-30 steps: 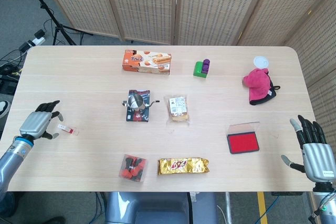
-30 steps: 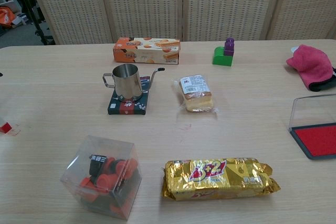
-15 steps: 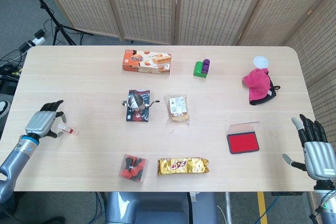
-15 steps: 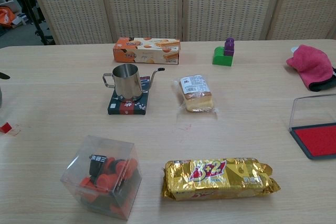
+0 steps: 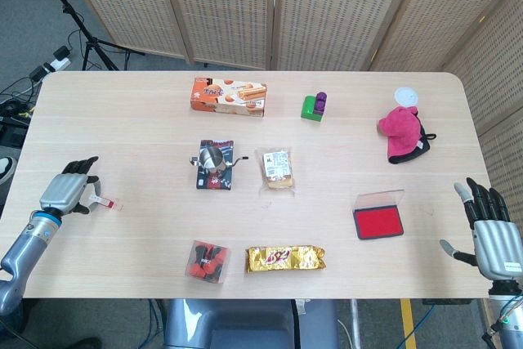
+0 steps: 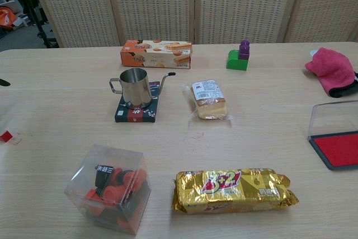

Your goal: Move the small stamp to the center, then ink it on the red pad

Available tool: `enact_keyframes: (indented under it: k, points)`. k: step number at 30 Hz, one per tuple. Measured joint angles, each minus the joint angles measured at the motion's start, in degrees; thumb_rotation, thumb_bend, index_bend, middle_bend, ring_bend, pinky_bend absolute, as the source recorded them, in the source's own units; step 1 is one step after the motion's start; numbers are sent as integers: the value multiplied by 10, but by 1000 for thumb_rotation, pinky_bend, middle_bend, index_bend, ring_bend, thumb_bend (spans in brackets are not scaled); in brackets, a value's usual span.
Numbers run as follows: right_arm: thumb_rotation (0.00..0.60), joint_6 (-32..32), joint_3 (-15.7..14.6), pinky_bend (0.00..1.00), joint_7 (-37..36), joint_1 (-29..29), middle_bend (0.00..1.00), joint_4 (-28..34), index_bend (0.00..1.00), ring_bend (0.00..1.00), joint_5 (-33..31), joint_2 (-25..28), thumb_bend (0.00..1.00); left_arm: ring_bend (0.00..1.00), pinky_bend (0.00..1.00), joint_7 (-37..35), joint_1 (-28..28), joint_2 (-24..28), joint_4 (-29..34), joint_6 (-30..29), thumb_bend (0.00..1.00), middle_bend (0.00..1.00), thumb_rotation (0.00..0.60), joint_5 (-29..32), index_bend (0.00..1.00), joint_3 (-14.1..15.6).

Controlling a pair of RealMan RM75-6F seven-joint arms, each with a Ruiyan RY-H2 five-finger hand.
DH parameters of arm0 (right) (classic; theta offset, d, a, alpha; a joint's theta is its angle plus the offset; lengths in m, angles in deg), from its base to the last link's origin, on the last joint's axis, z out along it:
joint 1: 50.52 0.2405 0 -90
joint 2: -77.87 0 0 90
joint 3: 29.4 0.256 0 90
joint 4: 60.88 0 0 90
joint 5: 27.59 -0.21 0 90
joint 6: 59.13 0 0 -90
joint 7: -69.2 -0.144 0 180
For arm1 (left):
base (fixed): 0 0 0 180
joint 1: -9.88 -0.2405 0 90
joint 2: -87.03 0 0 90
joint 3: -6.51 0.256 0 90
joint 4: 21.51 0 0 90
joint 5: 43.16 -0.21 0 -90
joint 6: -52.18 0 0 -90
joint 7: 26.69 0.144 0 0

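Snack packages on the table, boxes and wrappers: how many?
3. The orange biscuit box lies at the far side, the clear-wrapped cake sits at the center beside the kettle, and the gold wafer pack lies along the near edge. None look hidden.

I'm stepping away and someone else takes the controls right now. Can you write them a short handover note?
Left hand: at the table's left edge, fingers right beside the small stamp; whether it touches or grips it cannot be told.
Right hand: open, fingers spread, off the table's right edge, holding nothing.
Red ink pad: lid open, on the right side of the table.
Done: nothing; the stamp lies at the far left.
Left: grasp the stamp, bring it to the center, then press it on the red pad.
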Motion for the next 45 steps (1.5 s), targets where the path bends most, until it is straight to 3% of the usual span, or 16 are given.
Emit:
enact_keyframes:
  k: [13, 21, 26, 32, 38, 45]
  points:
    - [600, 0, 1, 0, -10, -1, 0, 3, 0, 0, -2, 5, 0, 0, 0, 2, 4, 26, 55, -19, 361, 0, 600, -12, 600, -1]
    - [600, 1, 4, 0, -27, -2, 0, 4, 0, 0, -6, 12, 0, 0, 0, 73, 44, 88, 259, -14, 356, 0, 600, 21, 600, -41]
    - [600, 1, 5, 0, -36, -3, 0, 3, 0, 0, -8, 16, 0, 0, 0, 195, 89, 102, 383, -8, 354, 0, 600, 124, 600, -75]
    - [600, -7, 7, 0, -47, -1, 0, 0, 0, 0, -13, 18, 0, 0, 0, 363, 163, 82, 464, -39, 350, 0, 600, 294, 600, -99]
    - [600, -12, 8, 0, -55, 1, 0, -2, 0, 0, -17, 20, 0, 0, 0, 508, 267, 0, 498, -116, 353, 0, 600, 462, 601, -121]
    - [600, -19, 10, 0, -70, 3, 0, -6, 0, 0, -22, 23, 0, 0, 0, 571, 350, -106, 476, -187, 373, 0, 600, 570, 615, -149]
